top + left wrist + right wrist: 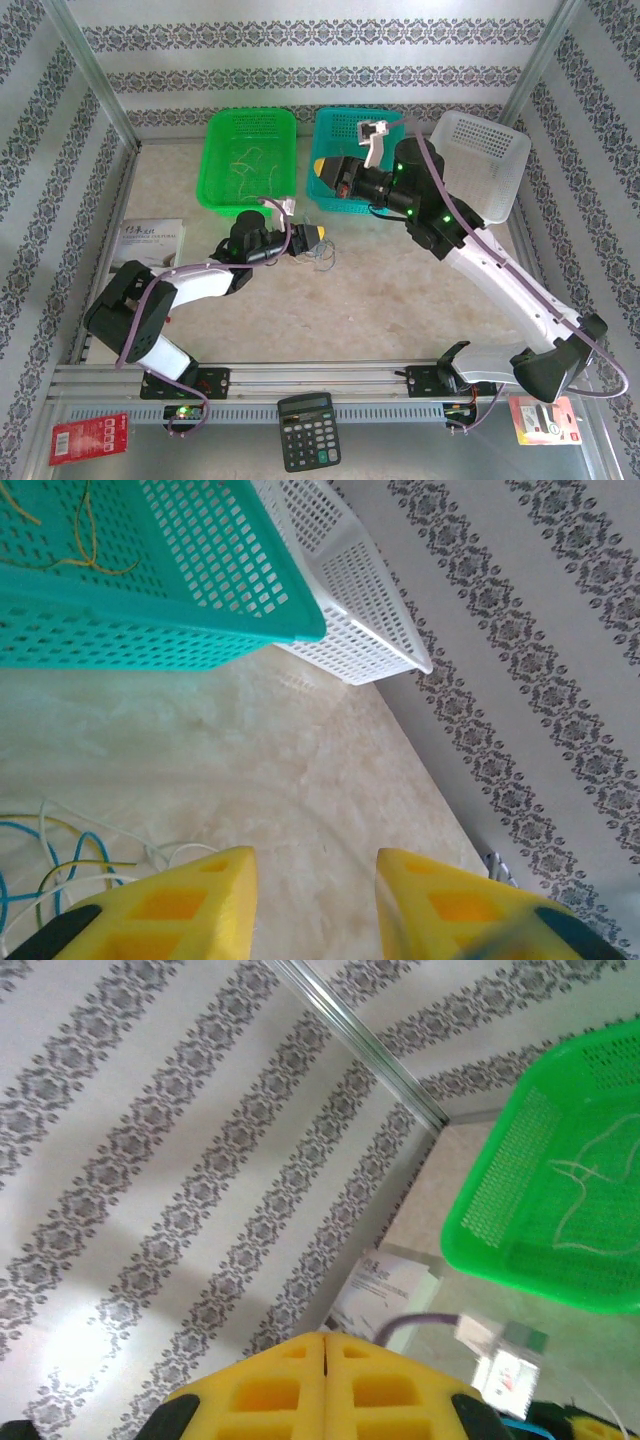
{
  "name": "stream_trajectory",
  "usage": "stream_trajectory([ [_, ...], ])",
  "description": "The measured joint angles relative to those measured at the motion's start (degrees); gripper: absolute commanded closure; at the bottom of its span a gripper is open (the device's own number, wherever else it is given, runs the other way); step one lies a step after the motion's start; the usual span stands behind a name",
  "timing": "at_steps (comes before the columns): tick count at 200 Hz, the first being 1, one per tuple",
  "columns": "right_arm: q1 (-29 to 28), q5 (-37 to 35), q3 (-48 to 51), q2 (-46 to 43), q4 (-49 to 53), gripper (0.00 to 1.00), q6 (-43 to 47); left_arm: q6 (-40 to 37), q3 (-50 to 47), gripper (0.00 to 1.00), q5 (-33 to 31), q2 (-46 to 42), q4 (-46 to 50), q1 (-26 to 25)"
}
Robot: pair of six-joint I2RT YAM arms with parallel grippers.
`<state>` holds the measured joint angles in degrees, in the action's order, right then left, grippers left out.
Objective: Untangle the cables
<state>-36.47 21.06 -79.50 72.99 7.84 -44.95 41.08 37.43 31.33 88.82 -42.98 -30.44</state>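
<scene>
**A:** Starting with the big things: the table is carrying a green basket, a teal basket and a white basket along its far side. The white one is leaning tilted at the right.

**B:** And the arms?

**A:** The right gripper is hovering over the teal basket's near-left corner with its jaws pressed flat together. I'm seeing nothing pinched between them. The left gripper is sitting low near the table's middle, jaws standing partly apart, with only bare tabletop showing in the gap.

**B:** So what's worrying you?

**A:** The cables are lying on the table just beside the left gripper, off to one side of it and not between its jaws. If it's closing there, I'm guessing it's catching nothing, or it's snagging several strands at once and pulling the knot tighter.

**B:** How are the wires looking?

**A:** Hair-thin and curly. Blue, pale yellow and whitish loops are crossing one another in a small loose heap. A pale strand is lying in the green basket, and yellow strands are showing inside the teal one.
</scene>
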Motion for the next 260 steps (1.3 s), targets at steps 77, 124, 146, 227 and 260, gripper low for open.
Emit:
stream_trajectory([
  [77, 2.6, 0.5, -12.0, 1.1, -3.6, 1.00, -1.4, 1.7, -3.5, 0.67, 0.0, 2.4, -3.9, 0.0],
  [124, 5.3, 0.9, -16.1, 1.9, -3.8, 1.00, -1.7, 2.7, -5.1, 0.72, 0.0, 3.9, -5.7, 0.0],
  [146, 6.6, 0.9, -17.0, 2.1, -3.6, 1.00, -1.6, 2.9, -5.1, 0.72, 0.0, 4.2, -6.5, 0.0],
  [227, 18.7, -6.3, -13.9, -0.2, 0.6, 1.00, 3.5, 4.9, -5.1, 0.36, 0.2, 2.7, -7.3, 0.0],
  [260, 24.3, -14.4, -9.9, -1.1, 0.7, 1.00, 8.1, 5.5, -5.1, 0.12, 0.2, 0.3, -7.3, 0.0],
])
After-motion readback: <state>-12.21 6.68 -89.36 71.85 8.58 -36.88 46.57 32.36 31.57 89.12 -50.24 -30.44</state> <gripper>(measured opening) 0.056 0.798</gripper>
